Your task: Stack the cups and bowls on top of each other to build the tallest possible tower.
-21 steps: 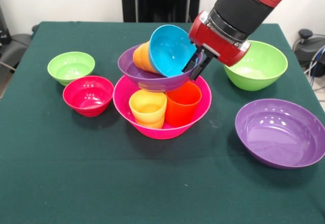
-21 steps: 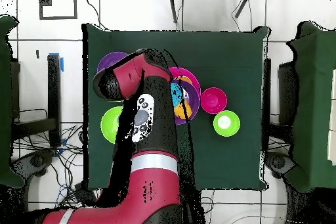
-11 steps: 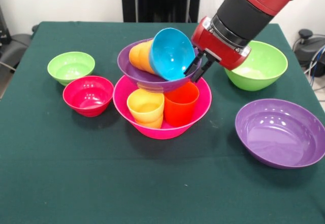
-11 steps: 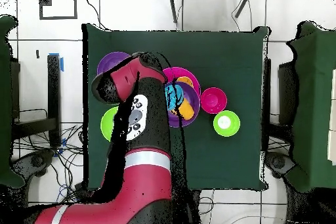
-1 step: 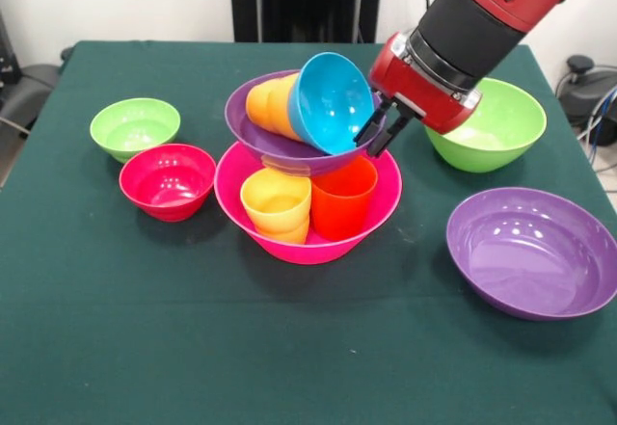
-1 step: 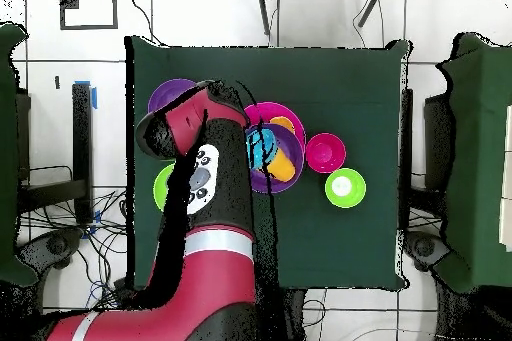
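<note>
I've got the gripper [image 5: 381, 128] closed on the blue bowl's rim, holding it tipped on its side against the orange cup [image 5: 272, 102] in the purple bowl [image 5: 289, 150] atop the hot-pink bowl [image 5: 384, 197]; shaky tower.

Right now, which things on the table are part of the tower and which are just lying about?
In the tower: pink bowl, yellow cup, red-orange cup, purple bowl, orange cup, tilted blue bowl.

Lying about: red bowl, small green bowl, big green bowl, second purple bowl.
</note>
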